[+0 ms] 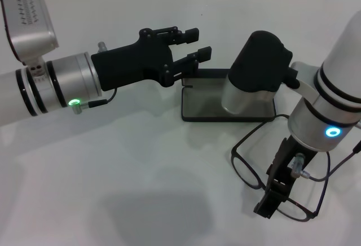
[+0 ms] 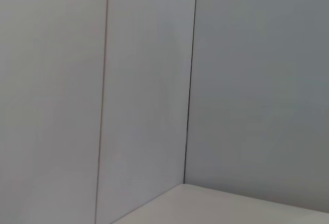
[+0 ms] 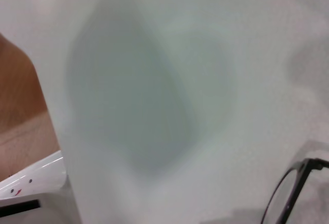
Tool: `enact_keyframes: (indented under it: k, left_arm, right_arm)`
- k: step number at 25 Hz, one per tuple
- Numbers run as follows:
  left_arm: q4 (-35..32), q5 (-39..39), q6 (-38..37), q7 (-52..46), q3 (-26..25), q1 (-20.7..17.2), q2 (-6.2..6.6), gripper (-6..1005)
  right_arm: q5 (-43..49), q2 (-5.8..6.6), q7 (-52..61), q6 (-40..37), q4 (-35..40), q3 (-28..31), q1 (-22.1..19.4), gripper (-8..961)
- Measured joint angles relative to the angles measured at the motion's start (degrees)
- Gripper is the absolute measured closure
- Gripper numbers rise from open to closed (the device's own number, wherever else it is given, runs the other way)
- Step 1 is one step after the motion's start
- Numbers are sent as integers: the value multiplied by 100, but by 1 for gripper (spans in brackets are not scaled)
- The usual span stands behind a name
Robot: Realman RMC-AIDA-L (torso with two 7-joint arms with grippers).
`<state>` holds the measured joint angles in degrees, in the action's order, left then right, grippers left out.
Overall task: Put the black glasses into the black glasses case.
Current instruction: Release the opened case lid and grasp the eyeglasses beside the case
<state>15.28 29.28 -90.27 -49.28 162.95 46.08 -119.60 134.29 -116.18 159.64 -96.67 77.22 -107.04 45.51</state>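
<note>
A: Starting at the left of the head view, what is there?

B: The left tool [image 1: 194, 45] reaches in from the left edge, held above the white bench [image 1: 124, 161], its two black fingers [image 1: 198, 54] parted with nothing between them, pointing to the right.

A: And in the middle?

B: The black glasses case [image 1: 206, 109] lies open at upper centre, grey lining showing, partly hidden on its right side by the right arm.

A: Where are the glasses?

B: The black glasses [image 1: 248, 170] rest on the bench at lower right, just below the case.

A: And the right tool?

B: The right tool [image 1: 272, 198] is down over the frame at lower right. I cannot tell whether it is spread or closed, or gripping the frame.
</note>
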Motion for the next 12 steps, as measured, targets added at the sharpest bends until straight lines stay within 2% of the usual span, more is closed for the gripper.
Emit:
enact_keyframes:
  k: [12]
  left_arm:
    - [-100,-4,22,15,0,49,9,542]
  right_arm:
    - [294,-1,16,254,-4,-208,-141,117]
